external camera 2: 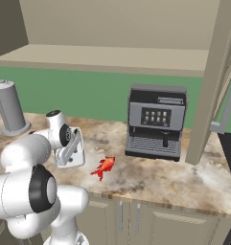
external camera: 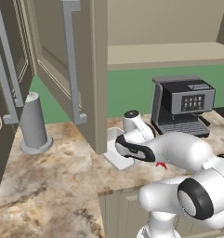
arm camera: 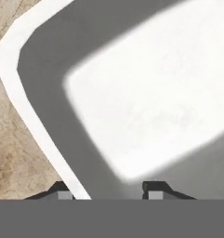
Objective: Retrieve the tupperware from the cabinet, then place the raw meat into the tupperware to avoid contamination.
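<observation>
The tupperware [external camera: 114,160] [external camera 2: 81,160] [arm camera: 150,93], a pale low-walled box, sits on the marble counter under the open beige cabinet [external camera: 81,60]. My gripper [external camera: 119,151] [external camera 2: 69,149] [arm camera: 108,191] reaches down onto the box's near side. In the hand view its two fingertips stand apart, one on each side of the white rim [arm camera: 20,93], with a gap wider than the wall, so the gripper is open. The raw meat [external camera: 161,164] [external camera 2: 105,167], a small red-orange fish, lies on the counter to the right of the box, apart from it.
A coffee machine [external camera: 183,104] [external camera 2: 156,122] stands at the back right of the box. A grey cylinder on a round base [external camera: 34,123] [external camera 2: 9,107] is at the back left. The open cabinet door hangs just left of the box, and the cabinet shelf [external camera 2: 112,57] runs above.
</observation>
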